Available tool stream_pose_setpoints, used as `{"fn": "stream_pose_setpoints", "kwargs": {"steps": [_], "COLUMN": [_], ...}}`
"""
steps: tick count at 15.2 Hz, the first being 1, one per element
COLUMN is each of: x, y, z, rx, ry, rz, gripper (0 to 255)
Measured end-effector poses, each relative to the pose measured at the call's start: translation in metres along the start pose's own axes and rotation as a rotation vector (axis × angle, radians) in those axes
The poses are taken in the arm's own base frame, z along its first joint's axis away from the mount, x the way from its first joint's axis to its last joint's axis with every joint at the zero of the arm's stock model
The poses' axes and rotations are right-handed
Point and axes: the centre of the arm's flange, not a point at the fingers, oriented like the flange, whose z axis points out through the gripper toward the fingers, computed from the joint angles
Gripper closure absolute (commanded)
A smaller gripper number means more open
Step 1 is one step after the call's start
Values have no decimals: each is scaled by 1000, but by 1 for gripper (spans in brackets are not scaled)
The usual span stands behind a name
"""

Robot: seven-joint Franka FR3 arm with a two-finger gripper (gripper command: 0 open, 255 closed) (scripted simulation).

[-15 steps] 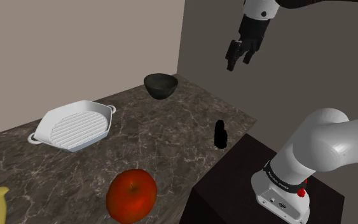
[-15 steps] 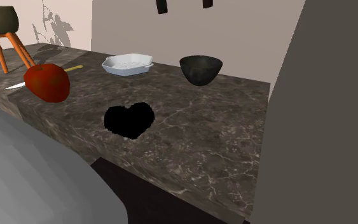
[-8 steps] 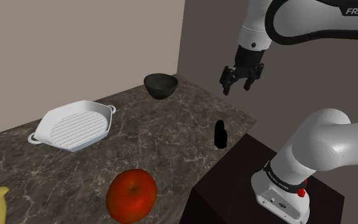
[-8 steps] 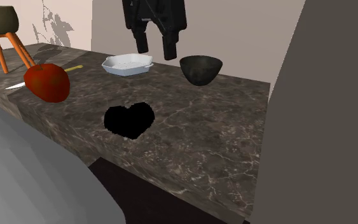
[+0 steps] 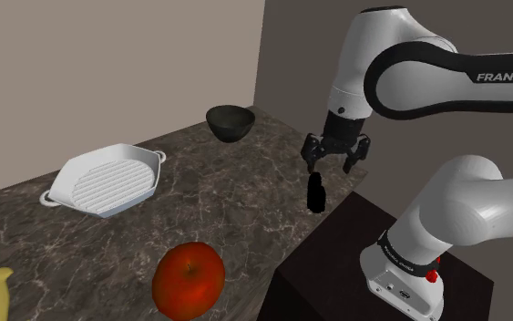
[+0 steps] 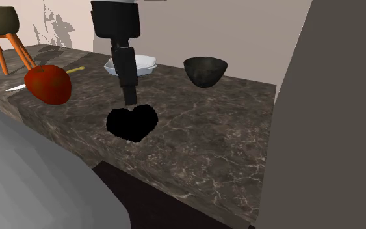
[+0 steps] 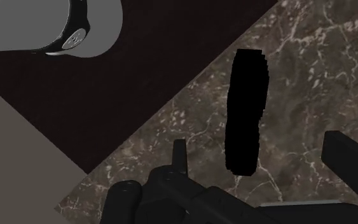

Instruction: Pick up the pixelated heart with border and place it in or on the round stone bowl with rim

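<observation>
Dark veined worktop (image 5: 218, 201) under plain beige walls, with the claw (image 5: 333, 167) spread wide just above a black heart (image 5: 315, 192).

At the far corner sits a round dark bowl (image 5: 230, 122) with its dark inner wall on show. A white two-handled dish (image 5: 107, 180) lies further along the shoulder view's left, its ribbed floor showing, and a red apple-like fruit (image 5: 189, 280) sits near the front edge. The heart is flat black all over and well apart from the bowl, close to the worktop's edge by the stand. It reads as a full heart in the second exterior view (image 6: 132, 122) and as a narrow strip with a stepped, pixelated outline in the wrist view (image 7: 244, 111). There it lies between the two fingers (image 7: 179, 153), touching neither.
</observation>
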Motion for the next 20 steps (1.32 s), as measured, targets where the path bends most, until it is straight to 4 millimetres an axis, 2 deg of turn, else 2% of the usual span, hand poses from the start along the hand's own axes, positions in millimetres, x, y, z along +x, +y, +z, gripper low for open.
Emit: {"fn": "stream_pose_setpoints", "kwargs": {"steps": [4,9,16,17,20], "x": [-12,-11,-13,-13,-13], "y": [-9,-11,-10,-10,-10], "z": [29,58,65,65,65], "rx": [10,11,11,11,12], "ry": [-28,-31,-30,-30,-30], "rz": [91,99,100,100,100], "gripper": [0,0,0,255,255]}}
